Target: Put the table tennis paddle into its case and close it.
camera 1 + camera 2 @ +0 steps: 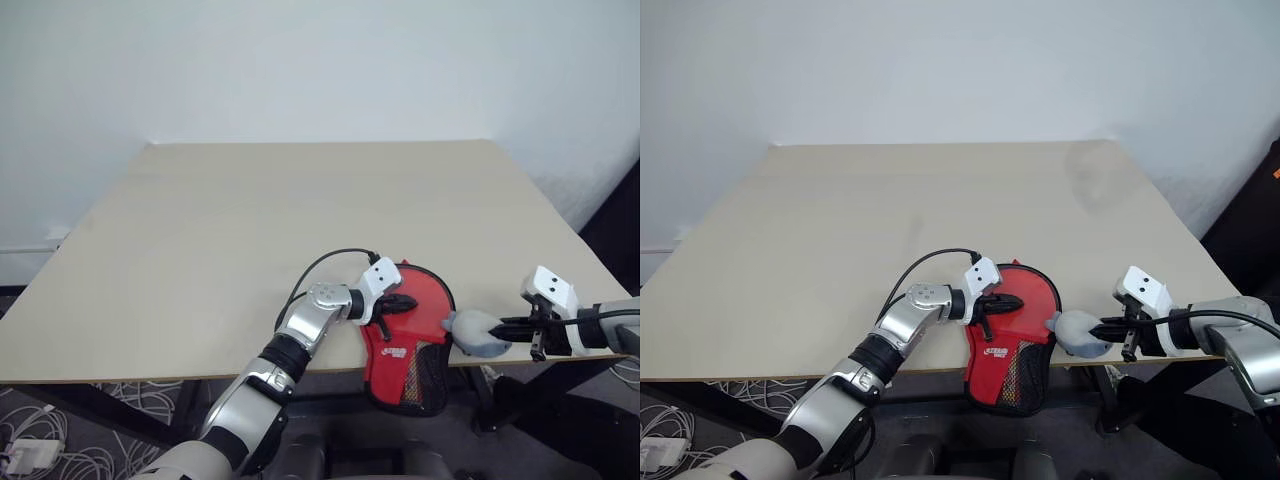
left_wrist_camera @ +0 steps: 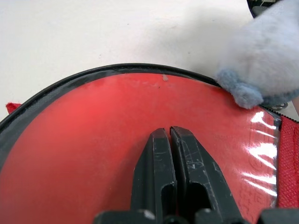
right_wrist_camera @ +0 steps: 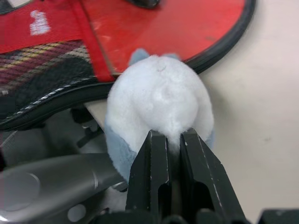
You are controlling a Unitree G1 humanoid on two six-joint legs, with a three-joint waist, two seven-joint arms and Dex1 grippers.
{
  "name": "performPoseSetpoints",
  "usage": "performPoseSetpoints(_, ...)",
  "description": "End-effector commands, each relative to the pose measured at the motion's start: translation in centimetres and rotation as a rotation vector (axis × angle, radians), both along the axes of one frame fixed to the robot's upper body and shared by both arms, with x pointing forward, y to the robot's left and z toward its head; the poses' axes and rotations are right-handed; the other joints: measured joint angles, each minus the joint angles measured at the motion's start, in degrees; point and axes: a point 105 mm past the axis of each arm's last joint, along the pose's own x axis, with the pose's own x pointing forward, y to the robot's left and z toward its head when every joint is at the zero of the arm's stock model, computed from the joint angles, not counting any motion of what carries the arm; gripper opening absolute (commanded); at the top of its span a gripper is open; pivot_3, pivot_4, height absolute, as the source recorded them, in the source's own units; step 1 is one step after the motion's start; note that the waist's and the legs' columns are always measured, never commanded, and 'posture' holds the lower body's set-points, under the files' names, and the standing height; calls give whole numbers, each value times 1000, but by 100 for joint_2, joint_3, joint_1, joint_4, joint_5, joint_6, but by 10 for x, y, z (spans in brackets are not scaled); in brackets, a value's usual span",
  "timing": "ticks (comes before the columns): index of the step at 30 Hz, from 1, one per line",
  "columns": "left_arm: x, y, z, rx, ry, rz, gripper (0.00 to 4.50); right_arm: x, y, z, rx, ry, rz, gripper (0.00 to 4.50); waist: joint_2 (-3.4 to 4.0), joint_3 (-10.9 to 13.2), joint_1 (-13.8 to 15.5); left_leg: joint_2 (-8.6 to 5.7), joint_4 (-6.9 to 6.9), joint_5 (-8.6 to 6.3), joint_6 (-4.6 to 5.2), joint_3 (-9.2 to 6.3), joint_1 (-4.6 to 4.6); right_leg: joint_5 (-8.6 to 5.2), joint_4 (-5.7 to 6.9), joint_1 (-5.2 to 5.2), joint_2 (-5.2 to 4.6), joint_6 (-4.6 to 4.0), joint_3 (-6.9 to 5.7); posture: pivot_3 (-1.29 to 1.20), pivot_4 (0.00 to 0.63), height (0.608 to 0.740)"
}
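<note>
A beige table [image 1: 250, 240] is seen, with the case [image 1: 405, 340] laid at its near edge, right of the middle. The round head of the case rests on the tabletop, while its black mesh lower part [image 1: 428, 375] hangs past the near edge. Wide bare tabletop is left to the far side and to the left of the case; a narrower strip is left between the case and the table's right edge. A red face is seen behind the clear window of the case, so the table tennis paddle [image 2: 93, 140] appears to be inside; its handle cannot be made out. Whether the zip is run fully round cannot be told.

The left gripper [image 1: 398, 304] is laid over the red head of the case from the left. In the left wrist view its two black fingers [image 2: 156, 172] are pressed together with nothing between them, and they are set on or just over the clear window.

The right gripper [image 1: 508, 325] is held just beside the right rim of the case, at the table's near right corner. Its fingers [image 3: 149, 172] are clenched on a small white-and-grey plush pull [image 3: 159, 102], which touches the black rim of the case.
</note>
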Motion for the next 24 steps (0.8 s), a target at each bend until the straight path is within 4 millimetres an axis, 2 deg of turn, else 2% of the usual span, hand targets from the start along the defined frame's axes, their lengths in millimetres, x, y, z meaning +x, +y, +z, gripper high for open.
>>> performPoseSetpoints(1,-5,6,-19,74,51,-7,44,-12,9,10,31,12,57,0,-1,0,3,0,0,0,0,0,0,0,0,0,0,0,0,0,0,698)
performPoseSetpoints(12,-1,11,-19,116,44,-30,44,-59,35,20,102,97,183,0,-24,12,5,2,1,-5,-2,-1,-2,-2,-1,-1,0,1,-2,0,0,698)
performPoseSetpoints(24,2,13,-16,131,37,-46,44,-96,47,22,128,189,276,0,-29,15,48,2,3,-13,-2,-1,-5,-6,-5,-2,-1,3,-2,0,0,698)
